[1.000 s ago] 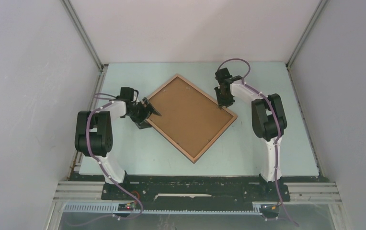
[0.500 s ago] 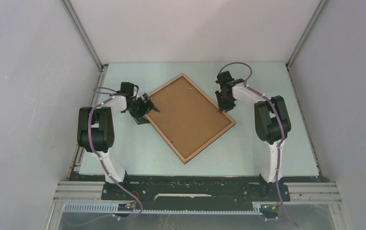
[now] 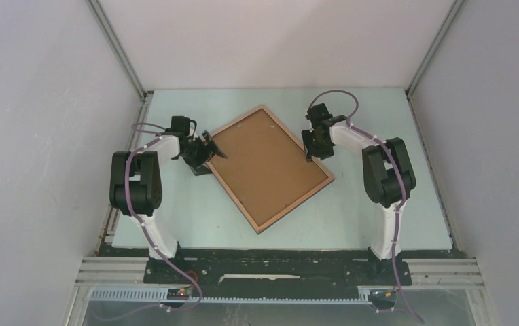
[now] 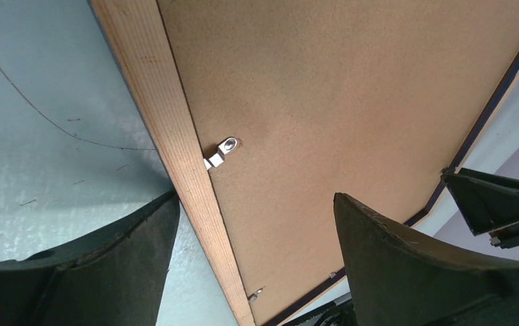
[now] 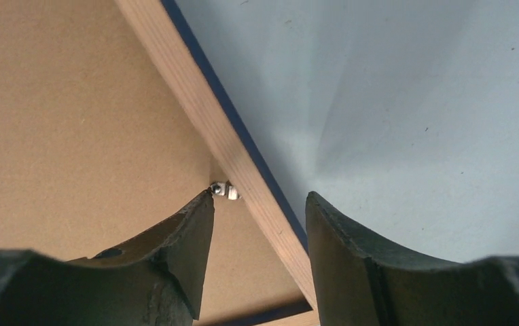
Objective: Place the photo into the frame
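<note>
The frame (image 3: 296,204) lies turned like a diamond, wood face up, on the pale green table. Inside it sits the photo (image 3: 267,163), showing only its brown fibreboard back. My left gripper (image 3: 210,149) is at the frame's left corner. It stands open, its fingers straddling the wooden rail (image 4: 175,136) near a small metal clip (image 4: 224,148). At the frame's right edge my right gripper (image 3: 308,153) is open too. In the right wrist view its jaws straddle the rail (image 5: 243,163), and its left fingertip (image 5: 202,210) touches a clip (image 5: 226,191). The photo's picture side is hidden.
The table (image 3: 379,136) is boxed in by white walls on the left, back and right, with aluminium posts (image 3: 117,47) in the back corners. Both arm bases stand on the black rail (image 3: 270,268) at the near edge.
My right gripper's jaws have spread apart around the frame's right rail. The frame has turned a little clockwise, its near corner moving most. My left gripper has crept slightly back.
</note>
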Robot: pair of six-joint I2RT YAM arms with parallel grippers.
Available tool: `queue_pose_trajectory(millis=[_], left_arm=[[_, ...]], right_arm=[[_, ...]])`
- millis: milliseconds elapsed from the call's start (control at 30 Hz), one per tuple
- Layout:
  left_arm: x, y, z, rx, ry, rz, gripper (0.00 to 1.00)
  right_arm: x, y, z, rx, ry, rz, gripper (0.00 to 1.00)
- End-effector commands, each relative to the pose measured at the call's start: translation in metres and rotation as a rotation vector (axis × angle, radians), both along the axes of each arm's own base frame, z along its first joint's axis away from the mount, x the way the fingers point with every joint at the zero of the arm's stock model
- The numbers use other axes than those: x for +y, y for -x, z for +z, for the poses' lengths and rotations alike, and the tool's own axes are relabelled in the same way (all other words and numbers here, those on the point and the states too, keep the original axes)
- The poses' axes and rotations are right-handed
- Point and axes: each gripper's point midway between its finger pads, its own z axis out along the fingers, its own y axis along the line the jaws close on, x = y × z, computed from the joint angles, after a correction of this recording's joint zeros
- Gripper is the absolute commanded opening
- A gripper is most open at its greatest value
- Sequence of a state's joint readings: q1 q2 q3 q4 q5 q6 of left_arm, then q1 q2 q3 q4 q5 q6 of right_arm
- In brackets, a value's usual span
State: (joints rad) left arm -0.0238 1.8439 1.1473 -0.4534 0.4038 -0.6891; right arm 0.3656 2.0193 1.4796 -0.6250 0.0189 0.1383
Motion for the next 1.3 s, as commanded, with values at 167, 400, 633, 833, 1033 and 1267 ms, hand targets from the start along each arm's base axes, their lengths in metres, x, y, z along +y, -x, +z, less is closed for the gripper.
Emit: queue_pose_trajectory(millis=[167, 400, 633, 833, 1033, 1267], left_arm=[[-0.006, -0.013, 0.007, -0.059, 0.007, -0.031, 0.88], [-0.006, -0.014, 0.007, -0.061, 0.008, -0.032, 0.88], [-0.008, -0.014, 0.010, -0.068, 0.014, -0.040, 0.88], [0.003, -0.012, 0.029, -0.141, -0.063, -0.080, 0.92], [0.009, 0.031, 0.036, -0.126, -0.070, 0.036, 0.95], [-0.019, 0.058, 0.017, -0.132, 0.000, 0.043, 0.95]], right_arm=[[-0.003, -0.015, 0.003, -0.038, 0.016, -0.029, 0.49], [0.000, -0.016, 0.002, -0.034, -0.002, -0.019, 0.49], [0.001, -0.014, 0.000, -0.038, 0.009, 0.014, 0.23], [0.004, -0.017, 0.007, -0.049, -0.027, -0.004, 0.19], [0.001, -0.018, 0.014, -0.048, -0.095, -0.062, 0.46], [0.001, -0.006, 0.010, 0.042, -0.237, -0.128, 0.55]])
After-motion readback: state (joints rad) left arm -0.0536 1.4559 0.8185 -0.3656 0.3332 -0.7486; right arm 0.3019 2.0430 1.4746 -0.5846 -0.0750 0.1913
